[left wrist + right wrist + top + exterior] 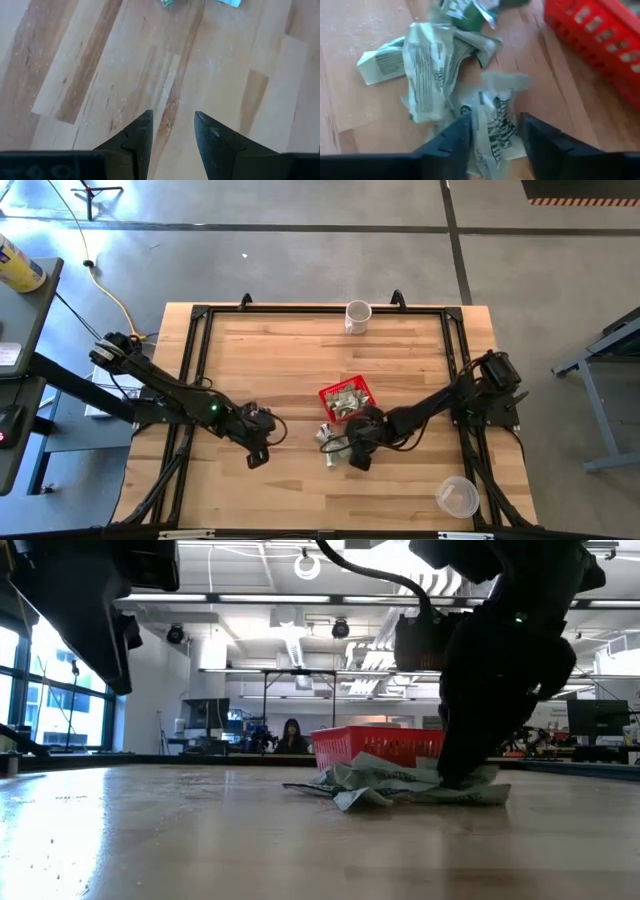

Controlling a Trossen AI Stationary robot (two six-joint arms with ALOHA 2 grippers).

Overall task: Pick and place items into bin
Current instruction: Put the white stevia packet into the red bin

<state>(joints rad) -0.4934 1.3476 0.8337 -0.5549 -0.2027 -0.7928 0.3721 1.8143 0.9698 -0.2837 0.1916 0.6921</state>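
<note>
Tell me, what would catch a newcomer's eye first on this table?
Probably the bright red basket near the table's middle, already holding some crumpled green-and-white paper pieces. Just beside it, more paper pieces lie loose on the wood, and the right gripper is down on them with one between its fingers. The left gripper hangs open over bare wood nearby.

The crumpled paper pieces [427, 70] carry printed lines, too blurred to read.

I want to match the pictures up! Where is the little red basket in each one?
High view: the red basket sits mid-table, just above the right gripper.
Low view: centre, behind the crumpled paper pieces.
Left wrist view: not in it.
Right wrist view: top right corner.
Shared landmark: the paper pieces beside the basket.
</note>
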